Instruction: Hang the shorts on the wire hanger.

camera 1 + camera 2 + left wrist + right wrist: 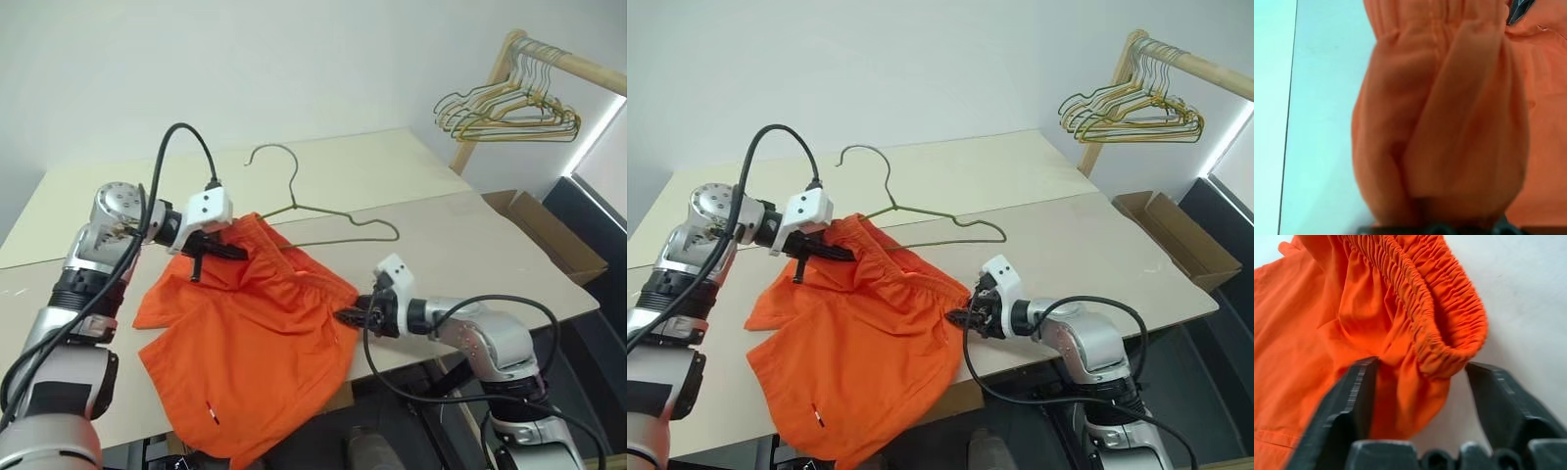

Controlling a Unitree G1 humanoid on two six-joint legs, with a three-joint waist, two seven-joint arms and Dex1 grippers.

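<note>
your left gripper (223, 249) is clamped tight on the waistband of the shorts (255, 343), lifting that end off the table (460, 235). your right gripper (1420, 396) is partway open, its fingers (1352, 396) either side of the waistband's other end, not yet pinching it. the shorts lie on the table's near side, legs draping over the edge toward 6 o'clock. the hanger (323, 211) lies at their 12 o'clock, one end under the fabric.
</note>
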